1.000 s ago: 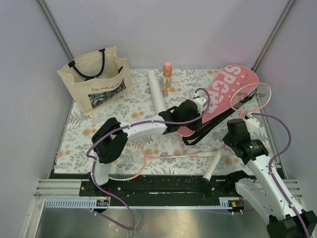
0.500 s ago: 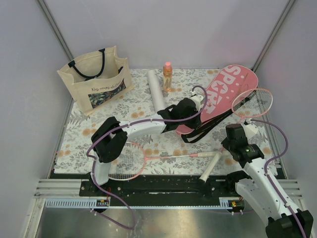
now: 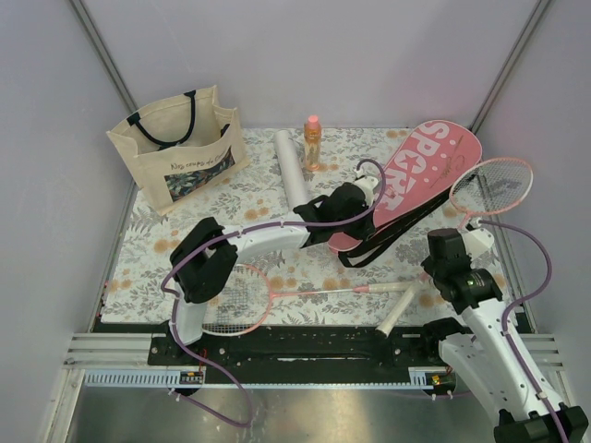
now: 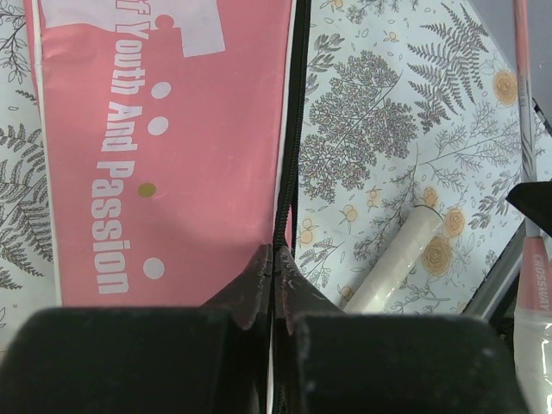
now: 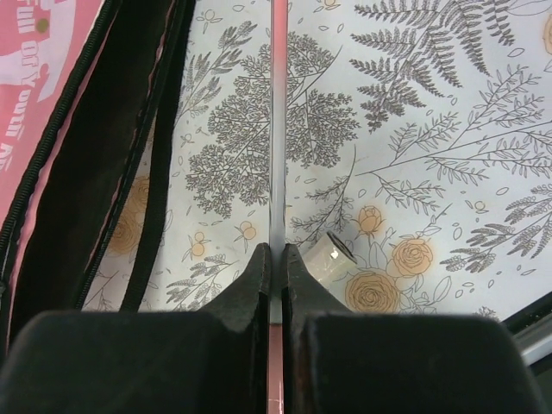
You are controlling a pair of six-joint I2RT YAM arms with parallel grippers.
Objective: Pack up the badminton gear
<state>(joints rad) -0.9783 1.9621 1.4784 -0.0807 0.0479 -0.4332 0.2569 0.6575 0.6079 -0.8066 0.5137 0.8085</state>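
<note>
Since the left gripper (image 4: 274, 263) is pinched tight on the black zip edge at the narrow end of the pink cover (image 3: 420, 180), and the right gripper (image 5: 277, 254) is clamped on the thin shaft of one racket (image 3: 491, 187) whose head sits just right of the cover's wide end, I'd lift that edge to gape the mouth, then feed the head in flat so the strings don't snag. Cover looks flat and empty as far as I can tell. The second racket (image 3: 242, 297) lies up front, the white tube (image 3: 294, 171) at the back, and I can't see inside the tote bag (image 3: 180, 148).
</note>
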